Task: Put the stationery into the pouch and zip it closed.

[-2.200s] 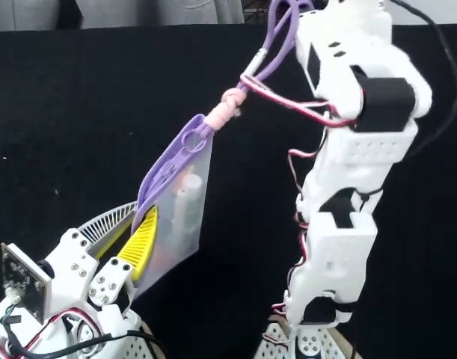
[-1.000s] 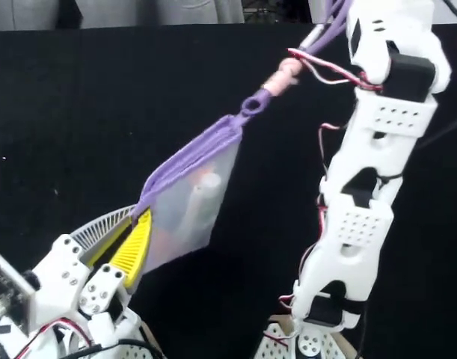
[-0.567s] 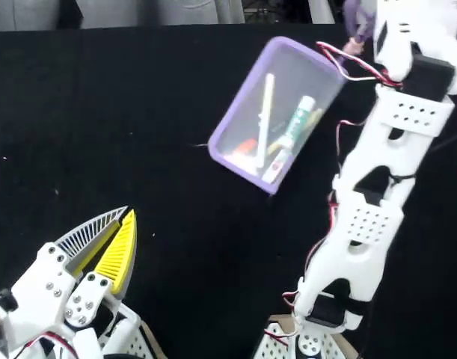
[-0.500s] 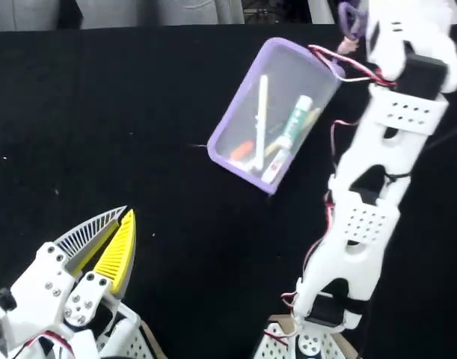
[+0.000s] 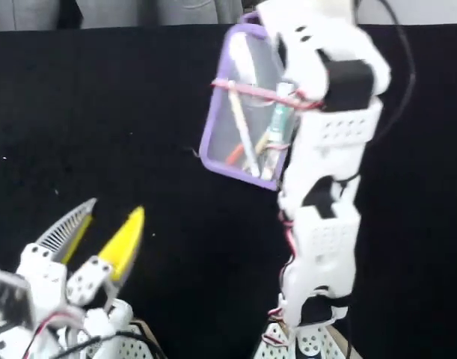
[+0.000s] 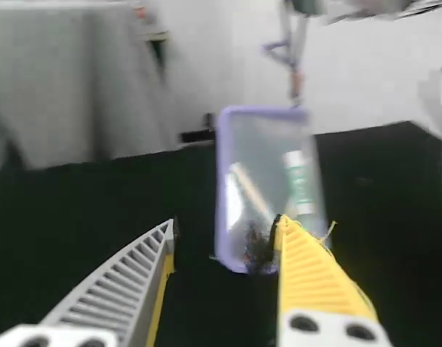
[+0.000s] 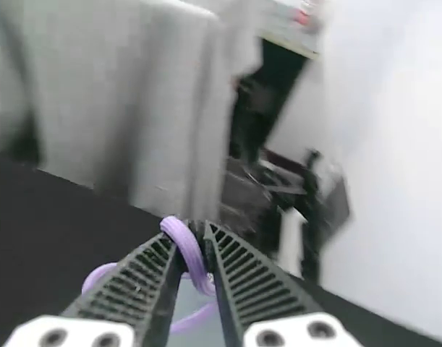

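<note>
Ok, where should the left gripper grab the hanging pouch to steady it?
Pinch the lower purple edge of the pouch, coming up from below with the open left gripper. The right gripper holds its loop above, so that edge hangs free.

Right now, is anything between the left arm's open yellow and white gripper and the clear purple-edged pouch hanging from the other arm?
Nothing visible. The left gripper points at the clear purple-edged pouch with open air between them, above the black tabletop. The right gripper holds the pouch up by its purple cord loop.

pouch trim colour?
Purple trim around the clear pouch; it shows best in the high view.
</note>
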You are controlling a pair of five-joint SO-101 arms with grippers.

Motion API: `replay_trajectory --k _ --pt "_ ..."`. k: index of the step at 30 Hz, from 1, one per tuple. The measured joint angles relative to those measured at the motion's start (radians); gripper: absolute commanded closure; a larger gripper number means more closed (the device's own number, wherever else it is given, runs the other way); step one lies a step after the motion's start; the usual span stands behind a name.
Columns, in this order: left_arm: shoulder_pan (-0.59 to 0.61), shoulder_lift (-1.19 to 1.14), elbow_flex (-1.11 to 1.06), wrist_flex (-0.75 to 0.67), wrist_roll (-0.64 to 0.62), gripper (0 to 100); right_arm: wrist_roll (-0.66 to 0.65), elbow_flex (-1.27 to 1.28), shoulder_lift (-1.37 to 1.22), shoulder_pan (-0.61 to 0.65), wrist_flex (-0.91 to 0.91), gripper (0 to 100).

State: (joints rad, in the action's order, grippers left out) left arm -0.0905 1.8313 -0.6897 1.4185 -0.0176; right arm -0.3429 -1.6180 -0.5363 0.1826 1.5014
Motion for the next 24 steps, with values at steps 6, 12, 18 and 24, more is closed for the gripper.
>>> replay_trajectory --k 6,12,18,24 --pt "0.262 0.0 -0.157 -0.005 0.0 77 0.0 0.06 0.026 0.186 0.089 98.7" --pt "0.404 0.0 -0.221 -0.003 0.0 77 0.0 0.183 0.026 0.307 0.114 98.7" --pt "0.511 0.0 -0.221 0.005 0.0 77 0.0 0.373 0.025 0.404 0.114 98.7" --pt "0.569 0.0 -0.221 0.005 -0.035 77 0.0 0.594 0.025 0.443 0.104 98.3"
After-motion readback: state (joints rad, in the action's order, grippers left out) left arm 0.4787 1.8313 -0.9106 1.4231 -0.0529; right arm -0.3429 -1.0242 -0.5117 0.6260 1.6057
